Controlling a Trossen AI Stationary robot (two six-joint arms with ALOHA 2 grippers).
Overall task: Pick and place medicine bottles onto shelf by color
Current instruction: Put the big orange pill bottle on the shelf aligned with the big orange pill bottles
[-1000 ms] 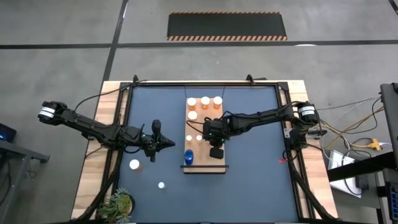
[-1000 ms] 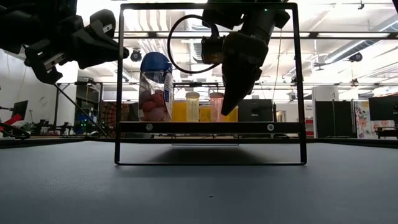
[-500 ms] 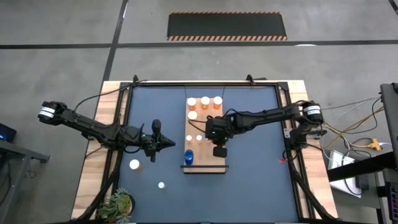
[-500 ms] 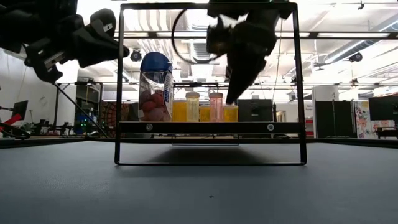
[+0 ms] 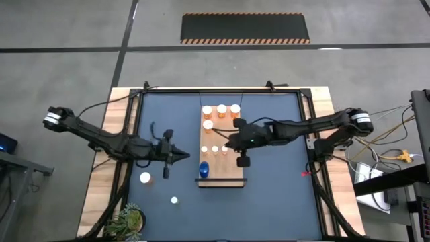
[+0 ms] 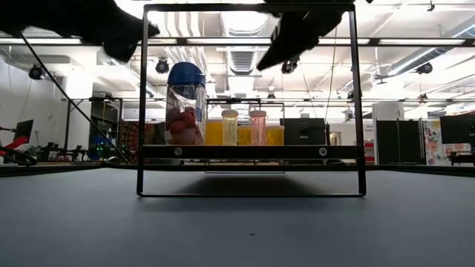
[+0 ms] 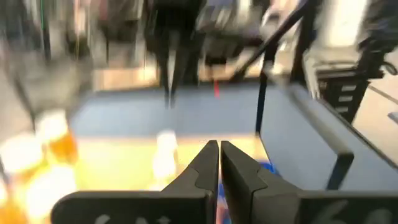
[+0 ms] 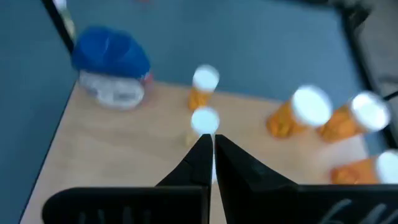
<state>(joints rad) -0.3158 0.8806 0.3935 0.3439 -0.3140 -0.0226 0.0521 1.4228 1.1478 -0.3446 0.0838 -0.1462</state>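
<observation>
The shelf [image 5: 236,176], a light wooden board, lies mid-table. Orange medicine bottles with white caps [image 5: 221,108] stand at its far end. Small ones [image 5: 204,149] [image 8: 205,81] stand mid-board, and the blue bottle [image 5: 203,168] [image 6: 185,104] stands at the near end. Two white-capped bottles [image 5: 145,178] [image 5: 174,199] stand upright on the mat to the shelf's left. My right gripper [image 5: 228,143] [image 8: 211,146] hovers shut above mid-shelf, pointing toward the table's left. My left gripper [image 5: 185,156] [image 7: 219,152] hangs shut in the air just left of the shelf, pointing at it.
A black frame [image 6: 356,111] rises around the shelf in the low view. A green plant [image 5: 127,220] sits at the near left corner. Dark mat lies bare to the right of the shelf [image 5: 279,175].
My right gripper has risen from just above the shelf's near half, tipping from steeply downward to a shallower slant. My left gripper has risen a little and rolled about its own axis. Both stay shut. No bottle has moved.
</observation>
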